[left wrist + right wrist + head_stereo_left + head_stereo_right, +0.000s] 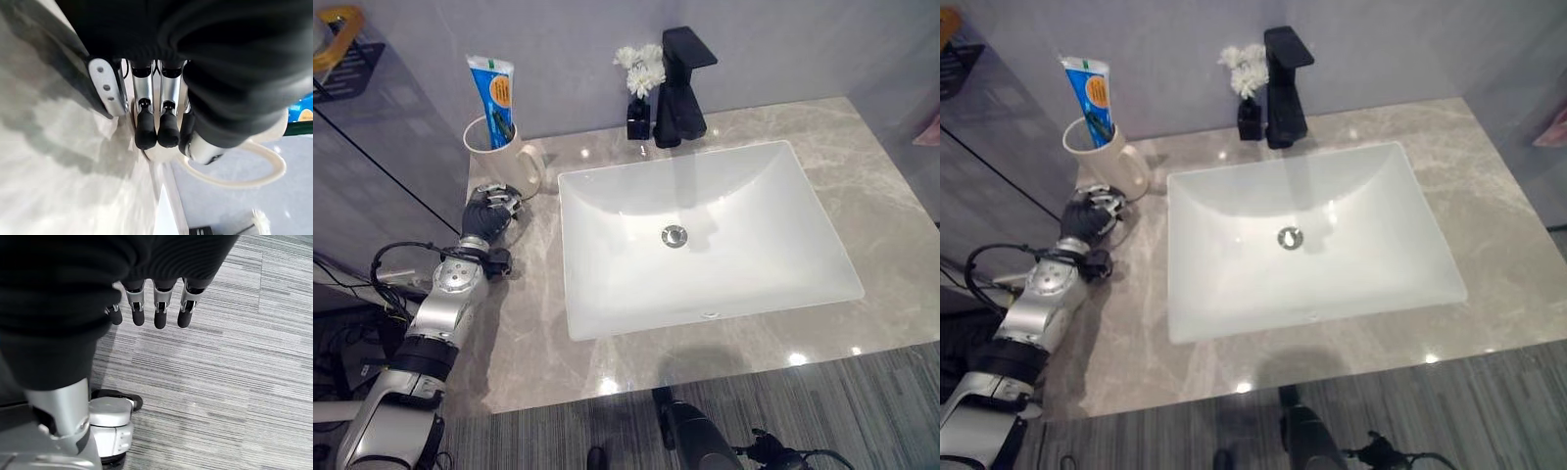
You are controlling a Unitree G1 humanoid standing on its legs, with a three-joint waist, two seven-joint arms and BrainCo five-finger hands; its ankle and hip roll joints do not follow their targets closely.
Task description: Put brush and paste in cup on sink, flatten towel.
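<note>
the left hand [487, 213] rests on the marble counter [862, 186] just beside the cream cup [499, 155], at its front, fingers relaxed and holding nothing. the right hand [154, 303] hangs over the striped floor [234, 382], fingers straight and empty. the toothpaste tube [493, 93] stands upright in the cup with a green item beside it, possibly the brush; this cannot be confirmed. the cup stands at the back left corner of the counter, near the sink basin [705, 235].

risks:
- a careless withdrawal of the left hand can catch the cup handle [244, 169] and tip the top-heavy cup.
- the tube leans above the rim; a knock can eject it.
- the towel is unlocated, so the flattening step lacks a target.
</note>
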